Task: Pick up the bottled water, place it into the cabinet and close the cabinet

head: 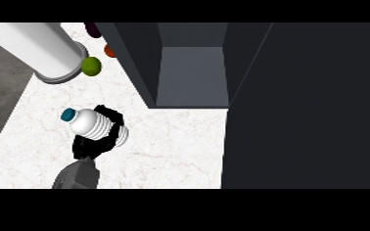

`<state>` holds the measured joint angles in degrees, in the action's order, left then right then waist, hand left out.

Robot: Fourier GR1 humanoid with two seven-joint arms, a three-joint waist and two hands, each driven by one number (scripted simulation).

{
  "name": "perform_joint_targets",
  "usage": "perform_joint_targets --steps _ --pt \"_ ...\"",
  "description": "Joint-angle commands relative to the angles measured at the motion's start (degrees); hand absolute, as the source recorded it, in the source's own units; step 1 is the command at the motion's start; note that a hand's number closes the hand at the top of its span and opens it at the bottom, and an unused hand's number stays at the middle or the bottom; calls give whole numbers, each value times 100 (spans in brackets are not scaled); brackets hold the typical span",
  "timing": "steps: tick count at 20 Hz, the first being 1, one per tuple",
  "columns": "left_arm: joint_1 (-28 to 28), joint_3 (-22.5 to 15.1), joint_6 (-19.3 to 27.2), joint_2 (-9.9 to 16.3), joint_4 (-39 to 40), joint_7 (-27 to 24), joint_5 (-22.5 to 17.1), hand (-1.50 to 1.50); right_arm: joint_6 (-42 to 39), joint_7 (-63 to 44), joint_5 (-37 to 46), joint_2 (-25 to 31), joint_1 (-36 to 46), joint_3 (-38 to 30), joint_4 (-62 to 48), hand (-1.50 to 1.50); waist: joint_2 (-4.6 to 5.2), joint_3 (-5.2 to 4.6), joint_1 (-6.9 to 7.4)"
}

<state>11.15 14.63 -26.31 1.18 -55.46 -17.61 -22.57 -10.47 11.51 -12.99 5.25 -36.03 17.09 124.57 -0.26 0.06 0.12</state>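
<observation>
Currently we had the bottle (90, 121) clamped in the left hand (98, 139), fingers curled round its white body, the teal cap (69, 114) pointing toward the counter's (173, 147) left edge. Bottle was tipped over in the grip, held above the counter's left half, well apart from the cabinet (189, 71).

Step in hand, as we judged it: carry to the cabinet. The opening lay toward the far edge and to the right of the hand. We reckoned the carry should go up and rightward, clearing the near lip of the cabinet floor before going in, and the bottle should be righted first so it could stand once released.

The door (296, 107) stood open as a dark slab along the right edge; we would keep the forearm clear of it.

Hidden or unclear: right hand not in view. Lower bottle covered by fingers. Cabinet depth unreadable. A white cylinder (43, 49) cut off at the far left corner; a green ball (91, 66) beside it; an orange thing (109, 51) and a dark purple one (92, 29) half hidden behind the cabinet wall.
</observation>
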Motion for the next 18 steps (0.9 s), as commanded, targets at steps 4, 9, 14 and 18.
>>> perform_joint_targets --steps 4,9,14,18 --pt "-167 -1200 1384 -115 -1823 770 -323 150 143 171 252 -186 52 297 -216 -150 0 -1 -10" --pt "-113 -2019 2170 -117 -1905 362 -360 150 213 -160 27 -56 337 126 -153 -150 19 -6 -38" --pt "1049 -2226 3184 -118 -1860 877 -257 150 398 -248 268 -186 393 414 -165 -150 24 -7 -67" --pt "1638 -2446 3760 -116 -1464 973 -285 150 116 29 34 57 36 298 -48 -150 26 -6 -138"
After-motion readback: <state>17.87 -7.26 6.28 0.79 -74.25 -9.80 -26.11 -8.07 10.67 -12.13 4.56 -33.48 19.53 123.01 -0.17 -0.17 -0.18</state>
